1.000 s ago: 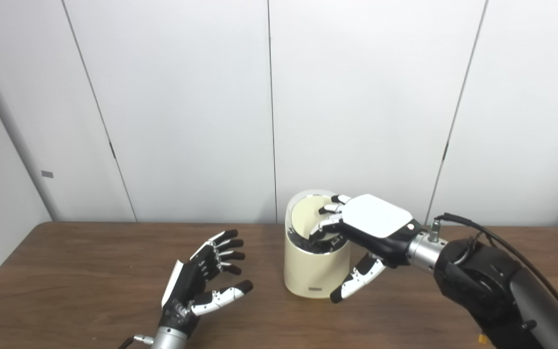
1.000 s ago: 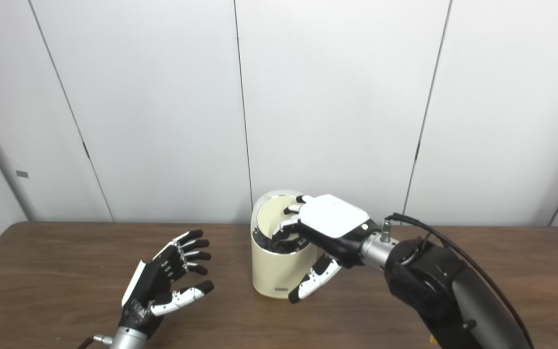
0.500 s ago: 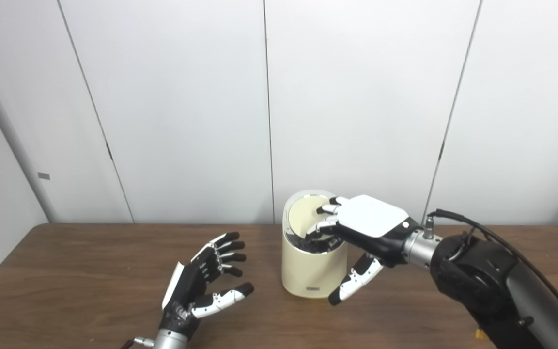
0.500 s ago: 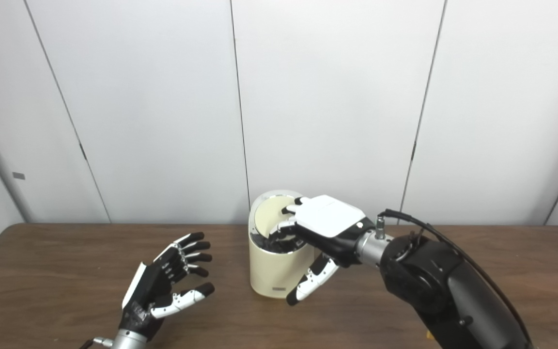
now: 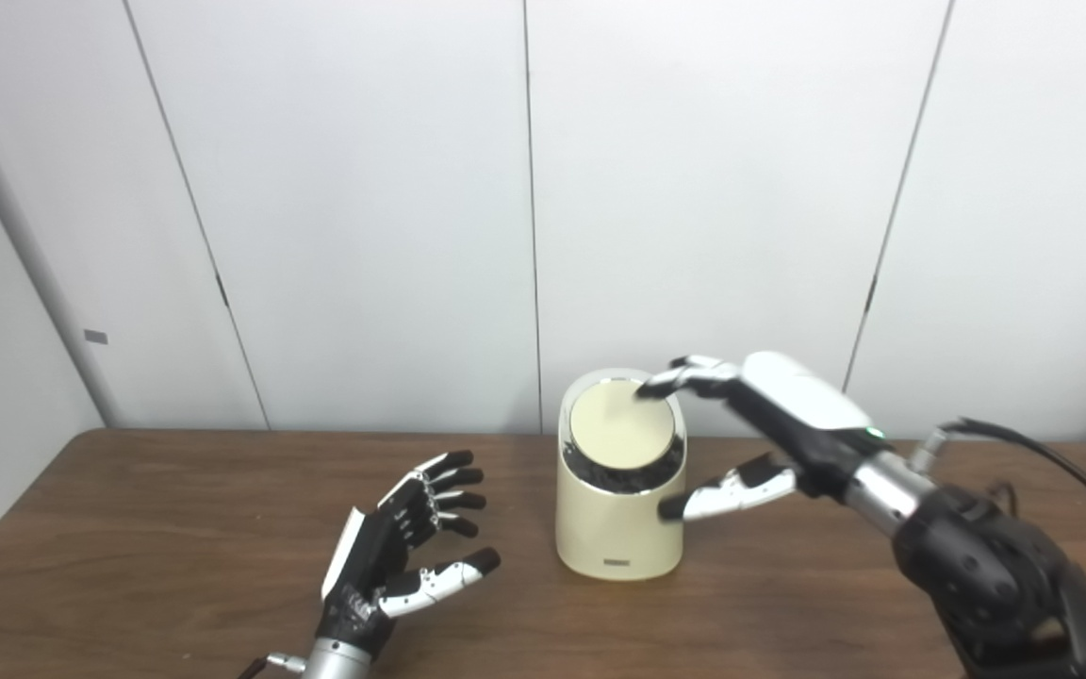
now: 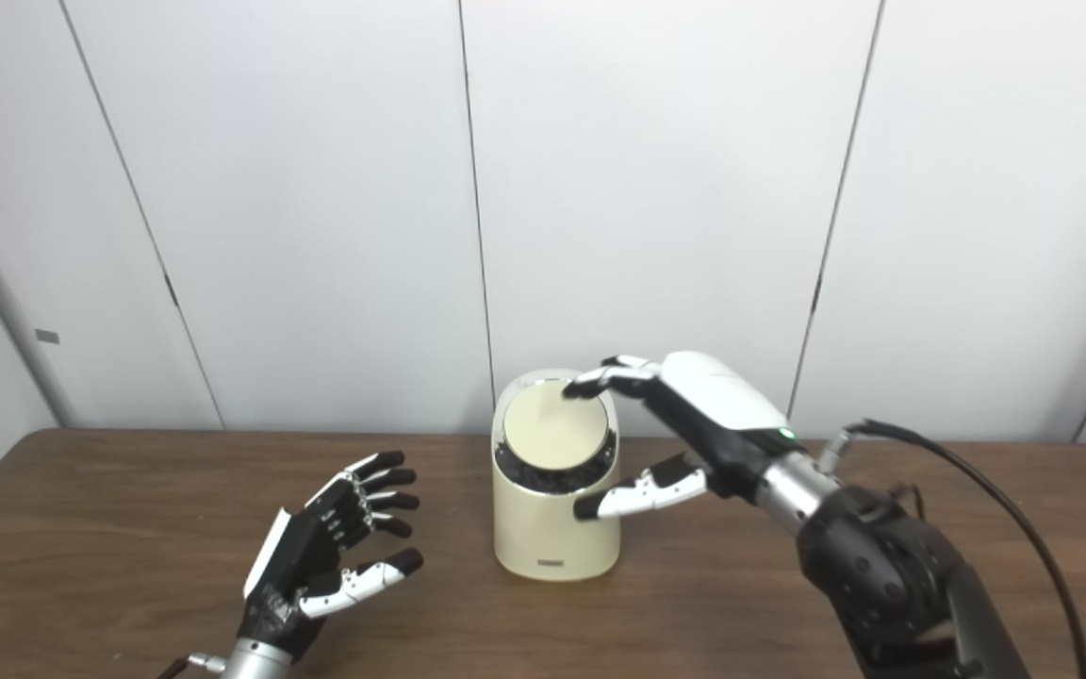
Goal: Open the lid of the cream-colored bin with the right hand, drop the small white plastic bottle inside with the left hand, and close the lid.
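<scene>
Where the wood-grain table (image 5: 175, 528) meets the white panelled wall (image 5: 364, 189), the cream-colored bin (image 5: 617, 528) stands upright near the table's back edge, roughly mid-width. Its round lid (image 5: 617, 426) lies tilted toward the camera, down on the dark rim; contents cannot be seen. No bottle is visible on the table. Bin body: smooth, matte, cylindrical with rounded corners, small label low on the front.

Right robot hand (image 5: 760, 424) reaches in from the right, palm down, holding nothing. Fingers (image 5: 684, 377) are extended and spread, tips at the lid's upper right edge; contact looks likely but cannot be confirmed. Thumb (image 5: 727, 490) points left, just beside the bin's right wall. White glossy shell on the back, black joints, metal wrist, black cable trailing behind.

Left robot hand (image 5: 402, 547) rests low over the table, left of the bin and apart from it, palm turned inward, fingers splayed wide, empty.
</scene>
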### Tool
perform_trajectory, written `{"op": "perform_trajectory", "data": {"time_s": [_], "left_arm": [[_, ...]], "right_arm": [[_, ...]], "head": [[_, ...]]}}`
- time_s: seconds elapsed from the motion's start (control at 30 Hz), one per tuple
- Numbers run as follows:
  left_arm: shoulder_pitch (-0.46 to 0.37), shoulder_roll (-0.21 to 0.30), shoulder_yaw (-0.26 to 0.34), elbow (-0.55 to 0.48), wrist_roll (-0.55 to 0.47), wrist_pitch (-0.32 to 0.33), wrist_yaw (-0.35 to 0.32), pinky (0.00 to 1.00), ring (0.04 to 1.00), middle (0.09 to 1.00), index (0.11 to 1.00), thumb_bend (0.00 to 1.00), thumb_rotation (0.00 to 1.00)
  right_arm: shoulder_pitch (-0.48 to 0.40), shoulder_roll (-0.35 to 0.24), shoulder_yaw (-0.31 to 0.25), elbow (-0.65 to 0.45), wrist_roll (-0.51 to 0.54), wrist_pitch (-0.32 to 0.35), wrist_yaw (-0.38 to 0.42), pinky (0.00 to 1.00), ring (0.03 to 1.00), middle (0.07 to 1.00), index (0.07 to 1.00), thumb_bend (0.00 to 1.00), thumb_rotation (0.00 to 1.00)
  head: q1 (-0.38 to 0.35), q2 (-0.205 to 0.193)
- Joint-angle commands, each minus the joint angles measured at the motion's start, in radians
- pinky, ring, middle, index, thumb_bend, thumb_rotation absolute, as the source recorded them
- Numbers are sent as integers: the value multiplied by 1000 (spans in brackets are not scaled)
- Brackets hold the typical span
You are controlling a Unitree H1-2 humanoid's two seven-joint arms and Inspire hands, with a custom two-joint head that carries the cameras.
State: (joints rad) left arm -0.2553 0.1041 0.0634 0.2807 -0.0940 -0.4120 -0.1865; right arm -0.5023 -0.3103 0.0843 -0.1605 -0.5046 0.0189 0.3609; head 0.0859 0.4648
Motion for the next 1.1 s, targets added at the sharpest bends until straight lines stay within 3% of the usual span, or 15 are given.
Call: {"op": "perform_trajectory", "data": {"time_s": [0.0,0.13,0.23,0.6,0.77,1.07], "left_arm": [[24,-1,-1,21,-15,-19,6,582,699,777,821,768,130],[23,1,-1,23,-21,-20,-1,584,701,776,821,774,131],[22,4,-1,26,-25,-24,-7,589,706,778,823,773,134],[22,12,-4,15,-33,-40,-19,588,706,782,827,763,127],[25,18,-5,7,-46,-36,-27,591,707,778,826,763,115],[30,32,-4,8,-64,-33,-39,602,714,790,841,766,127]], "right_arm": [[35,16,-55,-3,62,-49,-100,715,850,805,783,652,479],[132,67,-111,23,145,-93,-196,818,866,844,843,652,452],[183,88,-131,65,204,-147,-244,878,890,863,882,679,377],[272,136,-145,225,316,-273,-337,728,824,879,884,753,274],[282,168,-142,249,351,-274,-362,735,825,880,880,763,223],[287,191,-129,276,358,-306,-386,742,809,865,873,768,218]], "head": [[-1,1],[-8,1],[-14,2],[-28,0],[-36,0],[-73,2]]}}
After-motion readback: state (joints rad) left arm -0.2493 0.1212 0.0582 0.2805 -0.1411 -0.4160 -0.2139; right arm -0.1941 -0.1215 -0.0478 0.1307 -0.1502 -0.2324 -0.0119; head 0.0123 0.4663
